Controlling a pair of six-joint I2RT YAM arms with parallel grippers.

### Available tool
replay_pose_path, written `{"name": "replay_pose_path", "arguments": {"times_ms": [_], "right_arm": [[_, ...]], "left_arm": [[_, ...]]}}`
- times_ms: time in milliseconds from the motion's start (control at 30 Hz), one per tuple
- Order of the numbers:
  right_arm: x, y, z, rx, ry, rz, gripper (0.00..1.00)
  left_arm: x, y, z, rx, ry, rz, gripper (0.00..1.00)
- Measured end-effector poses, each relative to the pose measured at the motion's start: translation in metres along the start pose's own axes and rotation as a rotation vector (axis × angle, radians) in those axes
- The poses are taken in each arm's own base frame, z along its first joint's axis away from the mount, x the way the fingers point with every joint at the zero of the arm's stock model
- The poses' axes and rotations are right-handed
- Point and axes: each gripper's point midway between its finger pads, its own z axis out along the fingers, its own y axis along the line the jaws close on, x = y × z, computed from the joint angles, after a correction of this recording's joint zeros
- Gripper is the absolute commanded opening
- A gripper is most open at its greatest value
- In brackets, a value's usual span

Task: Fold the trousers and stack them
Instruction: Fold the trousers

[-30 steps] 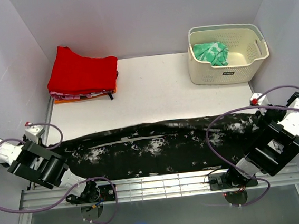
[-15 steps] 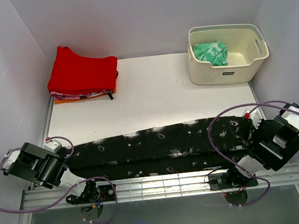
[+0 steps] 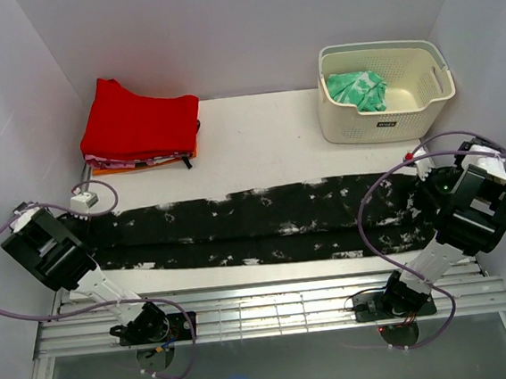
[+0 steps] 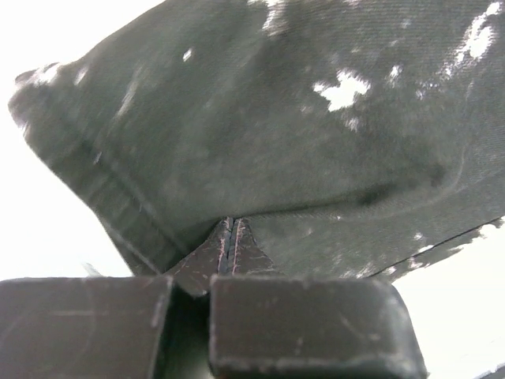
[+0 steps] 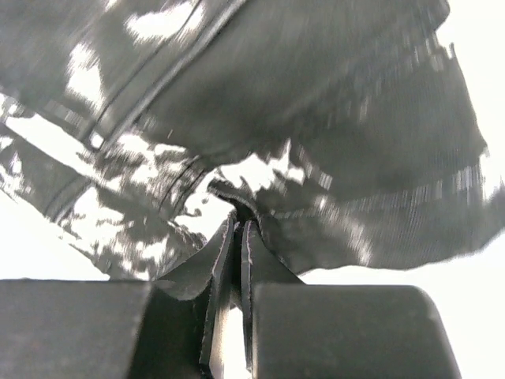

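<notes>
Far left: red garment stack [image 3: 139, 124] sits at the far-left corner of the table [image 3: 258, 144], well apart from the work.

Left fingers [image 4: 237, 241]: clenched on a pinch of black cloth at the left end of the trousers [image 3: 256, 225], near a hemmed corner. The grip looks solid in the wrist view.

Middle, what changed: a second ago the trousers lay wide and slack against the near edge. Half a second ago they were a narrower band, still near. Now they're a long, straight strip running left-right across the table, shifted away from the near edge with bare table showing on the near side. Both my arms have swung out and back with it.

Right fingers [image 5: 229, 237]: clamped on a fold of cloth at the right end. The wrist view is blurred, so I can't tell exactly which edge I have.

Far right: basket [image 3: 354, 121] with green cloth [image 3: 357, 90] inside, near but not touching the trousers.

My read: the lengthwise fold and flattening are about done. What's left is releasing, folding end to end, then stacking. The risk is thin cloth dragging when I let go.
</notes>
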Motion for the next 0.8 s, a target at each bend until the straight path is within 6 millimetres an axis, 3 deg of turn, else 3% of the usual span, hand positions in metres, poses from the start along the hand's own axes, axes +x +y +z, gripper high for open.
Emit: {"name": "replay_pose_path", "arguments": {"times_ms": [167, 367, 533, 667, 800], "right_arm": [[-0.024, -0.024, -0.020, 0.066, -0.053, -0.018, 0.08], [-0.051, -0.029, -0.046, 0.068, -0.116, -0.024, 0.08], [-0.080, -0.038, -0.079, 0.106, -0.187, -0.074, 0.08], [-0.066, -0.028, -0.086, 0.092, -0.189, -0.070, 0.08], [-0.036, -0.008, -0.083, 0.069, -0.190, -0.019, 0.08]], "left_arm": [[-0.033, 0.025, -0.004, -0.024, -0.062, -0.028, 0.00], [-0.086, 0.050, -0.031, -0.040, -0.186, -0.064, 0.00], [-0.125, 0.056, -0.056, -0.048, -0.279, -0.039, 0.00], [-0.128, 0.050, -0.065, -0.038, -0.311, -0.022, 0.00], [-0.110, 0.039, -0.078, -0.031, -0.343, -0.034, 0.00]]}}
